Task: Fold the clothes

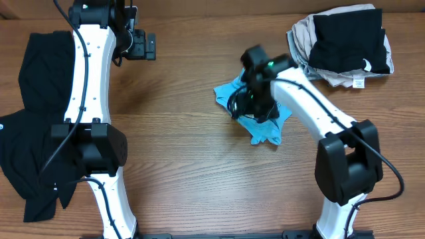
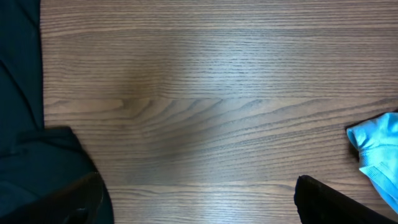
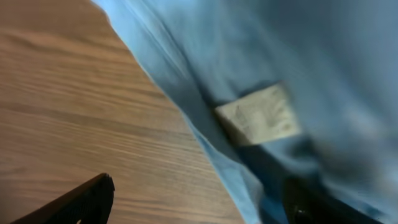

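Observation:
A crumpled light blue T-shirt (image 1: 265, 126) lies at the table's centre. My right gripper (image 1: 247, 105) hangs low over its left part with jaws open. In the right wrist view the blue cloth (image 3: 298, 56) with a beige label (image 3: 258, 116) fills the right side. Its edge runs between the fingers of that gripper (image 3: 199, 208): one fingertip (image 3: 81, 200) is over bare wood, the other (image 3: 320, 206) is at the cloth. My left gripper (image 1: 145, 45) stands open over bare wood at the back left, its fingers (image 2: 326, 200) holding nothing. A black garment (image 1: 26, 119) lies at the left.
A pile of beige and black clothes (image 1: 342, 43) sits at the back right corner. The left wrist view shows the black garment (image 2: 18, 124) on its left and the blue T-shirt's corner (image 2: 380, 152) on its right, with bare wooden table (image 2: 211, 93) between.

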Controlling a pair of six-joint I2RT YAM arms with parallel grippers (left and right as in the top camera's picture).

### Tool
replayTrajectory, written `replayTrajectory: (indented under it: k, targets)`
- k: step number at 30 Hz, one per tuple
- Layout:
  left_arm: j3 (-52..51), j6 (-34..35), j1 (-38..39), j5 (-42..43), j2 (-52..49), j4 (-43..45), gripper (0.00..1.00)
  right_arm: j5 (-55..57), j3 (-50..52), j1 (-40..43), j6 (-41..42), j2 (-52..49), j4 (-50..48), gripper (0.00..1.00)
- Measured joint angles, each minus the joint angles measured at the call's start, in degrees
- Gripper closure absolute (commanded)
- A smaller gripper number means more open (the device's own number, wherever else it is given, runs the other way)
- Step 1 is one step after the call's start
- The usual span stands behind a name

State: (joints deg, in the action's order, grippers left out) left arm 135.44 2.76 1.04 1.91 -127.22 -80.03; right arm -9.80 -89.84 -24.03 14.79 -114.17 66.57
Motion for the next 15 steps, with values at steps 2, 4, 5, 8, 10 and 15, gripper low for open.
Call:
replayTrajectory:
  k: [2, 4, 5, 8, 10, 15]
  targets:
    - [0.0, 0.0, 0.0, 0.0, 0.0, 0.0, 0.0, 0.0, 3.6, 0.0, 0.0, 0.0, -1.9, 0.1]
    - [0.0, 0.0, 0.0, 0.0, 0.0, 0.0, 0.0, 0.4, 6.9, 0.3, 0.0, 0.0, -3.3, 0.1]
    - [0.0, 0.0, 0.0, 0.0, 0.0, 0.0, 0.0, 0.8, 8.3, 0.5, 0.0, 0.0, -3.8, 0.1]
    - [0.0, 0.0, 0.0, 0.0, 0.0, 0.0, 0.0, 2.7, 12.0, 1.6, 0.0, 0.0, -4.0, 0.1]
    - [0.0, 0.0, 0.0, 0.0, 0.0, 0.0, 0.0, 4.3, 13.4, 2.9, 0.0, 0.0, -3.9, 0.1]
    - [0.0, 0.0, 0.0, 0.0, 0.0, 0.0, 0.0, 9.2, 13.9, 9.2, -0.1, 0.0, -3.4, 0.06]
